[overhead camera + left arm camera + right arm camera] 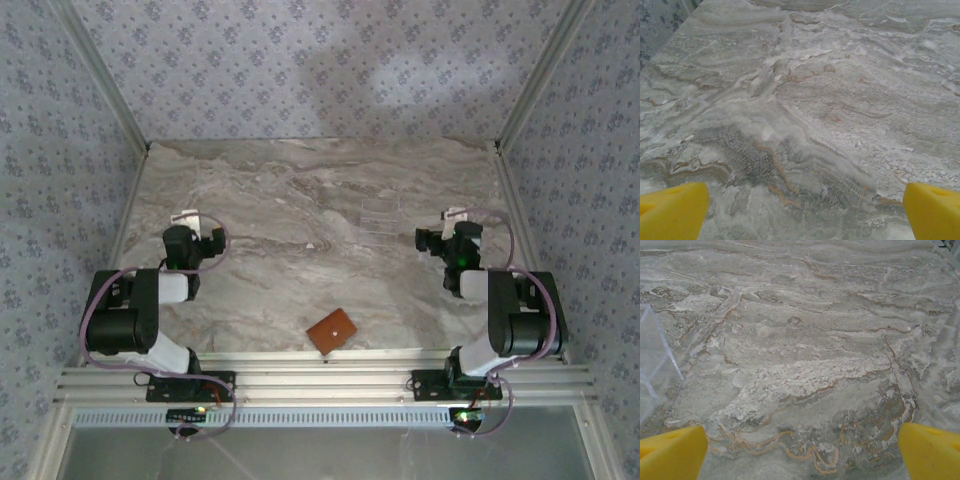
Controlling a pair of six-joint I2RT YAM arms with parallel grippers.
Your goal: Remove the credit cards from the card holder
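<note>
Low centre overhead, the card holder lies flat on the worktop. My left pincer and right pincer stand apart, empty; I'd pin it, then unfold.

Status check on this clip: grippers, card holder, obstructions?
Left gripper open, empty. Right gripper open, empty. Card holder at near edge, untouched. Clear stand farther back, not blocking.

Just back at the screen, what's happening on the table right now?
Nothing is being handled yet. The left gripper and the right gripper are both open and empty over the table, one at each side. The card holder lies near the front edge, roughly midway between them, apparently closed and untouched. A clear stand sits farther back, nearer the right gripper.
</note>
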